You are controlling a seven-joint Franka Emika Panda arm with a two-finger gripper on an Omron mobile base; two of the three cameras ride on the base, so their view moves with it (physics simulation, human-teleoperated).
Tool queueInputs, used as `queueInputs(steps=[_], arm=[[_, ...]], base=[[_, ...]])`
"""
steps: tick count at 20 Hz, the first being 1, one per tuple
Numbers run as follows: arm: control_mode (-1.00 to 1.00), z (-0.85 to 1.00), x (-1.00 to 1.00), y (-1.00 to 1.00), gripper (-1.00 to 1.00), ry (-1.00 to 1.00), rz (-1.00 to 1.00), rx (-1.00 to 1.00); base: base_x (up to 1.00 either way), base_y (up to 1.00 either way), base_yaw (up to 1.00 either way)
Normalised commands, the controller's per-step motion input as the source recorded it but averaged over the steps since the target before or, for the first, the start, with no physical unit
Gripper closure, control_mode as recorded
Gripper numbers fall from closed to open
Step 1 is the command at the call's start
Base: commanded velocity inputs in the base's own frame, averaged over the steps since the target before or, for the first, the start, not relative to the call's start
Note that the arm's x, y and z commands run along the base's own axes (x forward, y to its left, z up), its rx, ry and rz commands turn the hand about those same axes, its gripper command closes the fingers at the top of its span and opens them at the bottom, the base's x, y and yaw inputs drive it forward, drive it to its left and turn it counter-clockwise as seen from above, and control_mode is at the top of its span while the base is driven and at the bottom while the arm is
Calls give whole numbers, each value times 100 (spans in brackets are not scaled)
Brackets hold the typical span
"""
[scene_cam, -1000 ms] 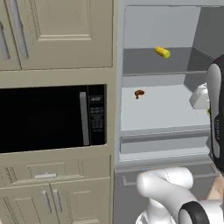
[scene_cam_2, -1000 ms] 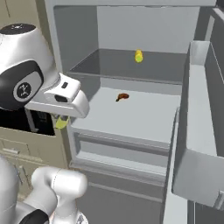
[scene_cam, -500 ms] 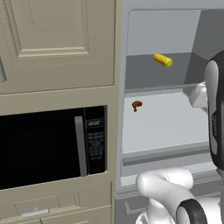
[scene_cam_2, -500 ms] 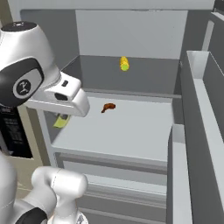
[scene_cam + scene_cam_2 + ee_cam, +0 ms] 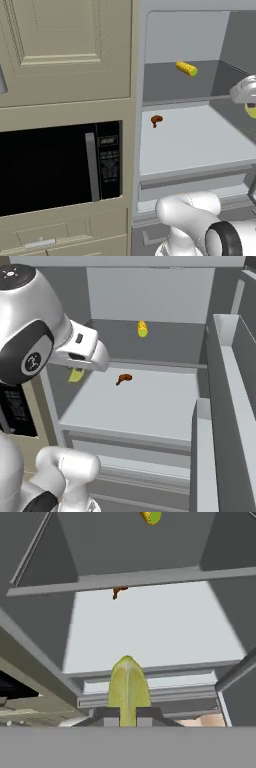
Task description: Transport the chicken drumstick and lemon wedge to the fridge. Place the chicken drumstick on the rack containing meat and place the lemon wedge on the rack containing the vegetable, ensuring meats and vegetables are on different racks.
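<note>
My gripper (image 5: 128,711) is shut on the yellow-green lemon wedge (image 5: 128,684), which points toward the open fridge. In the right base view the lemon wedge (image 5: 75,375) hangs under my hand at the fridge's left front; in the left base view the lemon wedge (image 5: 251,110) sits at the right edge. A brown chicken drumstick (image 5: 156,120) (image 5: 124,378) (image 5: 118,591) lies at the back left of the lower rack (image 5: 150,411). A yellow corn cob (image 5: 186,68) (image 5: 142,329) (image 5: 151,517) lies on the upper rack (image 5: 175,348).
A black microwave (image 5: 60,170) is built into the beige cabinets left of the fridge. The open fridge door (image 5: 227,406) with its shelves stands at the right. A grey drawer front (image 5: 125,448) runs below the lower rack.
Both base views have shifted, and the fridge interior now looks larger and nearer. The lemon wedge stays in the shut gripper. Drumstick and corn keep their places on the racks.
</note>
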Motion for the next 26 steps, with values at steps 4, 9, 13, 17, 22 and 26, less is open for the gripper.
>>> queueInputs(steps=[4, 9, 13, 17, 22, 26], arm=[[-100, 5, 94, 0, 100, -60, 6, 2], [-100, 0, 100, 0, 100, -35, 0, 3], [-100, -11, 100, 0, 100, 3, 0, 3], [-100, -2, 100, 0, 100, 4, 0, 1], [-100, -13, 100, 0, 100, 4, 0, 0], [-100, -29, 100, 0, 100, 13, 0, 0]], base=[[0, 0, 0], [0, 0, 0], [0, 0, 0], [0, 0, 0], [0, 0, 0], [0, 0, 0]])
